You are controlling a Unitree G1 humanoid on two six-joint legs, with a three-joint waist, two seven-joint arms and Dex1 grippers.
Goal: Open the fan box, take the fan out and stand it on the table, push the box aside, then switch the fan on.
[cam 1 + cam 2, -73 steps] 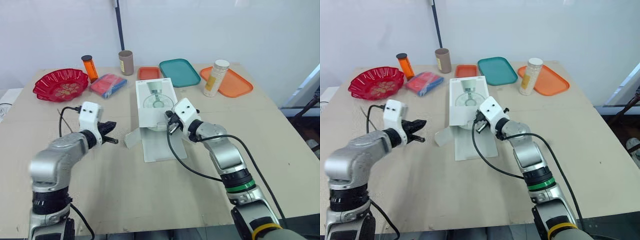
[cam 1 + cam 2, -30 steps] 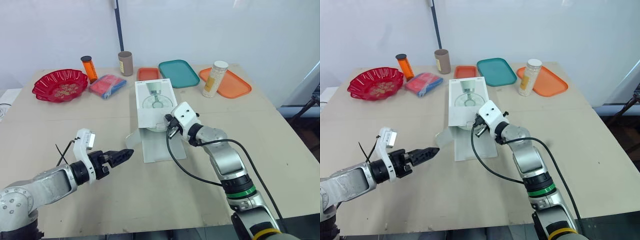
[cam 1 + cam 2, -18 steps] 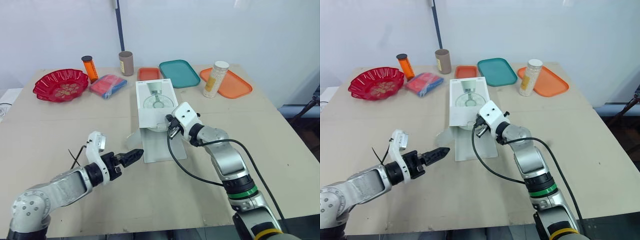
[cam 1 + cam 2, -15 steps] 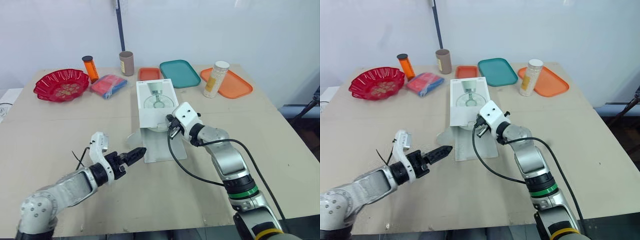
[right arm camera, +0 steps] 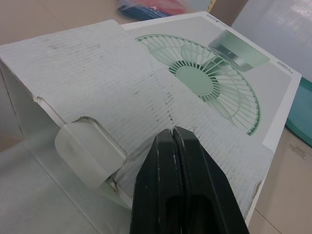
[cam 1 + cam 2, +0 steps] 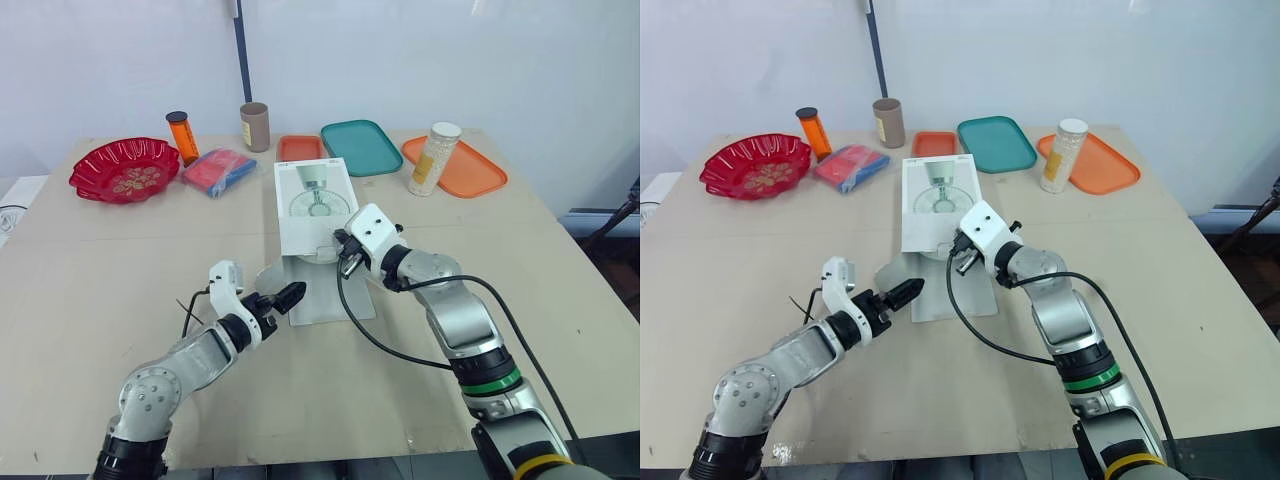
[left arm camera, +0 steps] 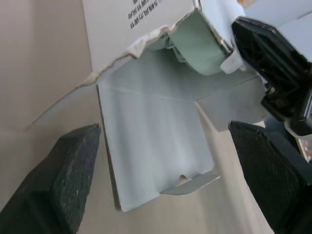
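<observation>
Box open at its near end, fan inside, both grippers at the opening.

The box [image 6: 313,203] lies flat mid-table [image 6: 110,270], printed side up, its long flap [image 7: 151,141] folded out on the tabletop toward the robot. In the left wrist view the pale green fan [image 7: 197,41] shows inside the open end. The left gripper [image 6: 288,295] hovers low just beside the flap's left edge, fingers [image 7: 61,180] spread wide and holding nothing. The right gripper [image 5: 173,132] has its two fingers pressed together, tips resting on the box's top panel at the open end.
</observation>
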